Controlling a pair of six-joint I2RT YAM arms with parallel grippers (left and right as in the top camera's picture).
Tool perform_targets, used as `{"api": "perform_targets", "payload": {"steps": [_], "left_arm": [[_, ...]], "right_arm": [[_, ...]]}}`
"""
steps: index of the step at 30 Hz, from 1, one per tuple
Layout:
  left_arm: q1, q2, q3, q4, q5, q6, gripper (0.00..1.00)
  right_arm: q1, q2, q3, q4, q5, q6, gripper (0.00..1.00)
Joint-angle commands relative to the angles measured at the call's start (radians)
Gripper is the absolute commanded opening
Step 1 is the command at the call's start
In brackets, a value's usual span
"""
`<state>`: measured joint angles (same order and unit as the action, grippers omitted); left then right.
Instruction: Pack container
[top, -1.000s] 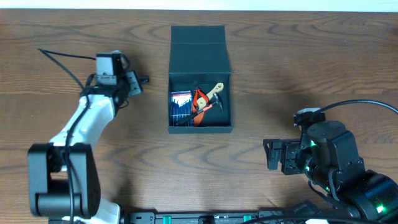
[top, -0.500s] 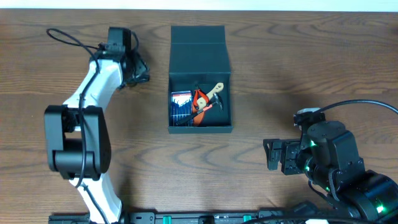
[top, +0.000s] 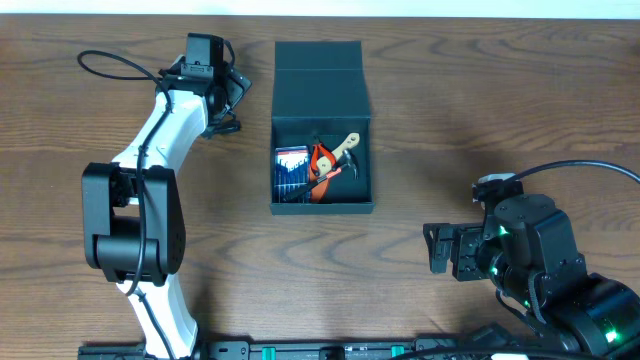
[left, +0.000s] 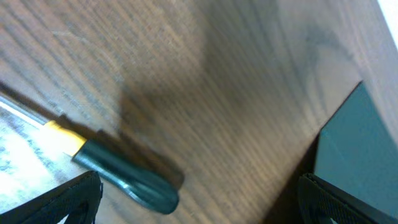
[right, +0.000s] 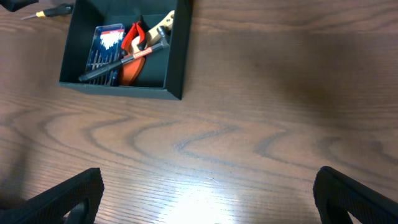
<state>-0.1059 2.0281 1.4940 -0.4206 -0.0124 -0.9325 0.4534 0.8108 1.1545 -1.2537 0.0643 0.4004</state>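
Left gripper (left: 199, 186), spread and empty, hovers over a screwdriver (left: 124, 178) on the table (top: 450, 100) beside the box (top: 322, 208), which sits mid-table, lid (top: 320, 80) open, several tools (top: 320, 162) inside; right gripper (right: 205, 196) parted, idle; screwdriver and lid apparently outstanding.

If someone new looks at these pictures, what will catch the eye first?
First, the dark open box in the middle of the overhead view, with orange pliers inside. Next, the white left arm stretched out to the left of the box, its open claw near a screwdriver.
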Motion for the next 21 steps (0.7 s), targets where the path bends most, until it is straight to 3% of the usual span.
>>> {"api": "perform_targets", "payload": {"steps": [1,4,8,21], "left_arm": [[0.003,0.011,0.019,0.006,-0.010,-0.057,0.99],[0.003,0.011,0.019,-0.014,0.013,-0.087,0.99],[0.005,0.011,0.025,-0.169,0.002,-0.375,0.99],[0.004,0.040,0.036,-0.204,-0.004,-0.511,0.99]], "right_arm": [[-0.008,-0.001,-0.002,0.000,0.003,-0.013,0.99],[-0.008,-0.001,-0.002,0.000,0.003,-0.013,0.99],[-0.008,-0.001,-0.002,0.000,0.003,-0.013,0.99],[-0.008,-0.001,-0.002,0.000,0.003,-0.013,0.99]]}}
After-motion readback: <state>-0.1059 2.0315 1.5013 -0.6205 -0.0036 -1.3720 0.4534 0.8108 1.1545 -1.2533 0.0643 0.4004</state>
